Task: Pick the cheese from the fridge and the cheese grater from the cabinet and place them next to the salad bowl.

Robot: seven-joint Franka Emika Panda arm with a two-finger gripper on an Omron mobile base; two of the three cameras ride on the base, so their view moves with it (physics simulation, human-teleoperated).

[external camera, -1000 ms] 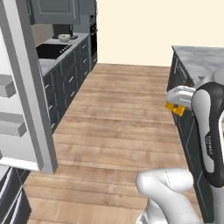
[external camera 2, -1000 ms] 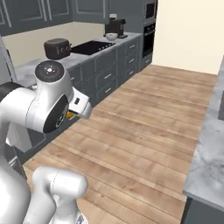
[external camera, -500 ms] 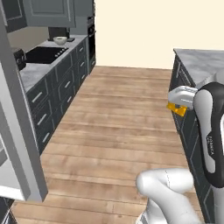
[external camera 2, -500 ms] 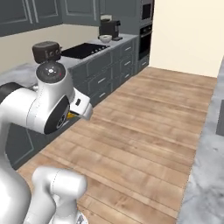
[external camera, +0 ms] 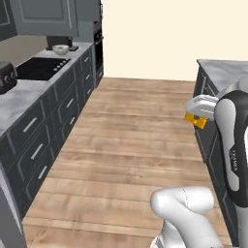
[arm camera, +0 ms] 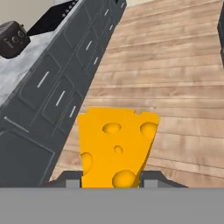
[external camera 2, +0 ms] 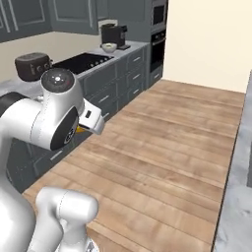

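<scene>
A: Where's the cheese (arm camera: 114,148)?

B: Pinched between the fingers (arm camera: 151,178). In the hand view the yellow-orange wedge with its round holes stands up from between the two dark tips, one tip pressed on each side of it.

A: And from the base cameras?

B: In the left base view a corner of the cheese (external camera: 196,120) pokes out under the white hand, held in the air above the wooden floor (external camera: 135,145). In the right base view just a sliver of orange (external camera 2: 79,130) shows behind the arm's big joint.

A: The salad bowl?

B: A pale bowl (external camera: 60,49) sits at the far end of the grey desk (external camera: 29,94) along the left wall, past the black stove (external camera: 38,69) and just beside a dark coffee machine (external camera 2: 113,35). It's well away from the cheese.

A: Anything nearer?

B: A dark toaster (external camera 2: 32,66) on the same desk, on the near side of the stove.
</scene>
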